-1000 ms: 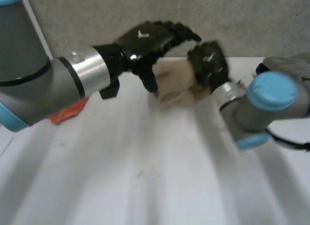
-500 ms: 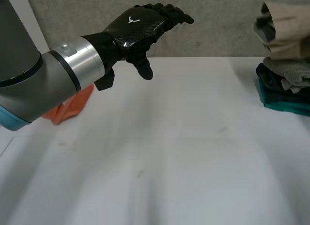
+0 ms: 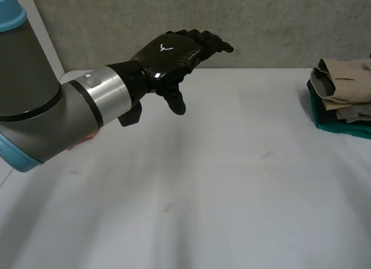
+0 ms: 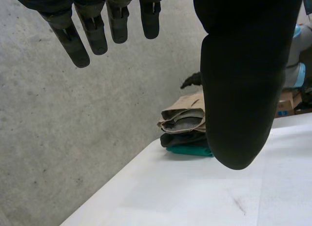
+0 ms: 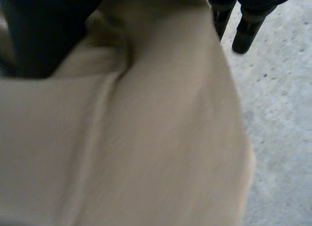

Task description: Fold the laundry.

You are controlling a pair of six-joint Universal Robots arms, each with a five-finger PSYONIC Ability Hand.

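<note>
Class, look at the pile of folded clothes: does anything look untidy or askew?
Yes. The beige garment on top lies bunched, its folds gaping rather than flat. The grey piece beneath it juts out unevenly above the teal garment at the bottom.

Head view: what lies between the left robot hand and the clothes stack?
Bare white table; nothing lies between the left robot hand and the clothes stack in the head view.

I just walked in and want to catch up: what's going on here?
A two-armed robot is folding laundry. Its left hand hovers open and empty above the white table. At the table's right edge sits a stack of folded clothes, and the right hand is against the tan cloth on top.
</note>
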